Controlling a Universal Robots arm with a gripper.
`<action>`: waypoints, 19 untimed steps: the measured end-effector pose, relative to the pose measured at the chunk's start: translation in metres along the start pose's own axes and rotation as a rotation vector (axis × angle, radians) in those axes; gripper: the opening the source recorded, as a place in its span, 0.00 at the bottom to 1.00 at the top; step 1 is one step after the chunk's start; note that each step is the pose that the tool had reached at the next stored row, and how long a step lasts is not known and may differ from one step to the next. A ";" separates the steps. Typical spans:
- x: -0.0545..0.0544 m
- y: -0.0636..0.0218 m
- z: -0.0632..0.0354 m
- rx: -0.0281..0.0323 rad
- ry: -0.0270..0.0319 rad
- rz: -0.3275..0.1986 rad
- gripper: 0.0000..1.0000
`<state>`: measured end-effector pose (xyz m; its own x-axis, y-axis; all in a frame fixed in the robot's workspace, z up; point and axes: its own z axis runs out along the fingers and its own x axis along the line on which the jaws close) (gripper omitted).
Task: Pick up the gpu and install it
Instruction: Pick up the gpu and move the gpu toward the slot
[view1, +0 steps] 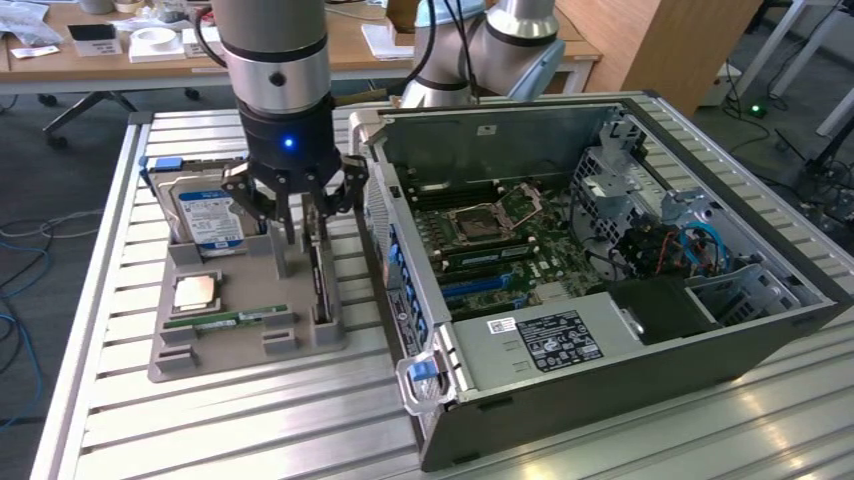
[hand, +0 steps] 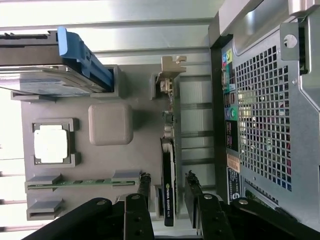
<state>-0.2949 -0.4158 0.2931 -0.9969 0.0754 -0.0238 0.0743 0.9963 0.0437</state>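
The gpu stands on its edge in a slot of the grey holder tray, next to the open computer case. In the wrist view the gpu is a thin dark card, with its silver bracket at the end away from my fingers. My gripper hangs straight over the card, lowered around its near end. My gripper is open: one black finger stands on each side of the card, and a small gap shows on both sides.
On the same tray are a hard drive with a blue-white label, a CPU and a green RAM stick. The case lies on its side with its motherboard exposed. Its perforated rear panel sits close beside the card.
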 end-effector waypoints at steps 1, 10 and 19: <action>-0.003 0.0002 0.0002 0.0000 -0.0001 0.000 0.42; -0.002 -0.0007 0.0217 -0.0001 -0.0001 0.000 0.42; -0.002 -0.0013 0.0343 0.0000 0.0000 0.000 0.42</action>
<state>-0.2921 -0.4158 0.2589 -0.9969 0.0753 -0.0238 0.0742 0.9963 0.0438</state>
